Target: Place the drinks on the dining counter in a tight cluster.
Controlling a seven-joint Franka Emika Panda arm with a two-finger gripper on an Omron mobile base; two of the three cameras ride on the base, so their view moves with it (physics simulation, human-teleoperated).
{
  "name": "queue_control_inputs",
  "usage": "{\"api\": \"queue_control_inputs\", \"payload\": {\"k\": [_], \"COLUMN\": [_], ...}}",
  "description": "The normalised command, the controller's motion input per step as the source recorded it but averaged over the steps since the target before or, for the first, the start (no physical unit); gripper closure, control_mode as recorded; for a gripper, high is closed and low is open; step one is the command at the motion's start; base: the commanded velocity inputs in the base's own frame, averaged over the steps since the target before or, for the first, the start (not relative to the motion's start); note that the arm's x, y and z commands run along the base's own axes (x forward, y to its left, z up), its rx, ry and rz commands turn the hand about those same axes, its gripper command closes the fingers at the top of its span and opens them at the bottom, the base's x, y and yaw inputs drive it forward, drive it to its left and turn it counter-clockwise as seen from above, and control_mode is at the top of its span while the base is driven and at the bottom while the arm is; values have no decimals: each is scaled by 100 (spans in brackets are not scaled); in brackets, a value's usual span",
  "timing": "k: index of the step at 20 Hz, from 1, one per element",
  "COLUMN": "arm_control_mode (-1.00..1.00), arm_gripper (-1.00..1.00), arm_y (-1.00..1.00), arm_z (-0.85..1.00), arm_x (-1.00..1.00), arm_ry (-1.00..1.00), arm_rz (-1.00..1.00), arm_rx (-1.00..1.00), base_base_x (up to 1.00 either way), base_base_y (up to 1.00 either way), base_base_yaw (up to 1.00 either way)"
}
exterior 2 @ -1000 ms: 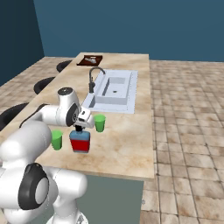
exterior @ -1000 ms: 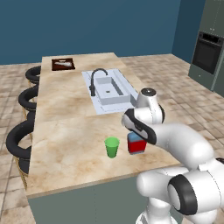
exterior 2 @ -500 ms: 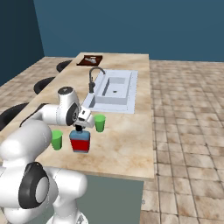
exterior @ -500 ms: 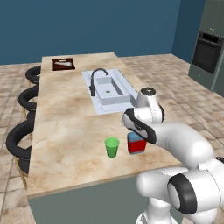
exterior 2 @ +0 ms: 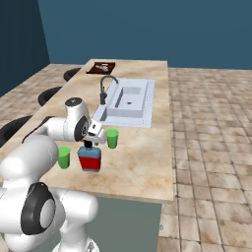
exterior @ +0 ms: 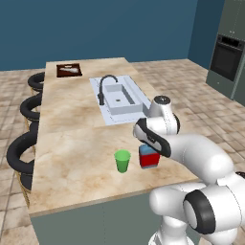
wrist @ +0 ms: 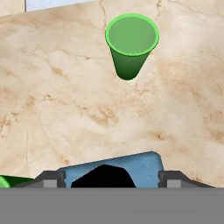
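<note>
Jaws parted astride cap | blue bottle (exterior 2: 90,160): squat, red label, black cap

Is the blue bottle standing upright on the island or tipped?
Upright. The blue bottle stands on its base on the island, black cap up under the gripper, label band level.

The blue bottle (exterior: 149,157) is standing upright on the counter (exterior: 76,134), near its front edge and well short of the sink. It is squat and blue, wearing a red label across its middle, with a black cap (wrist: 103,176) showing from above in the hand view. The counter is stretching away as a long island with a beige marble top (exterior 2: 142,147). The bottle (exterior 2: 90,159) is sitting on bare marble, toward the near end of the island.
</note>
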Motion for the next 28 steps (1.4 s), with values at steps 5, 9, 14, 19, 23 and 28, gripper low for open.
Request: {"api": "queue_control_inputs", "payload": {"k": [5, 9, 14, 19, 23, 28], "arm_control_mode": [-100, -100, -100, -100, -100, -100], "arm_gripper": [-100, -100, -100, -100, -100, -100], "arm_y": [0, 0, 0, -2, -10, -19], "arm_z": [0, 0, 23, 44, 28, 6], "arm_x": [0, -2, -29, -71, -78, -94], "arm_ry": [0, 0, 0, 0, 0, 4], "arm_rz": [0, 0, 0, 0, 1, 6], "arm_rx": [0, 0, 0, 0, 0, 0], "base_base_x": [0, 0, 0, 0, 0, 0], "base_base_y": [0, 0, 0, 0, 0, 0], "base_base_yaw": [0, 0, 0, 0, 0, 0]}}
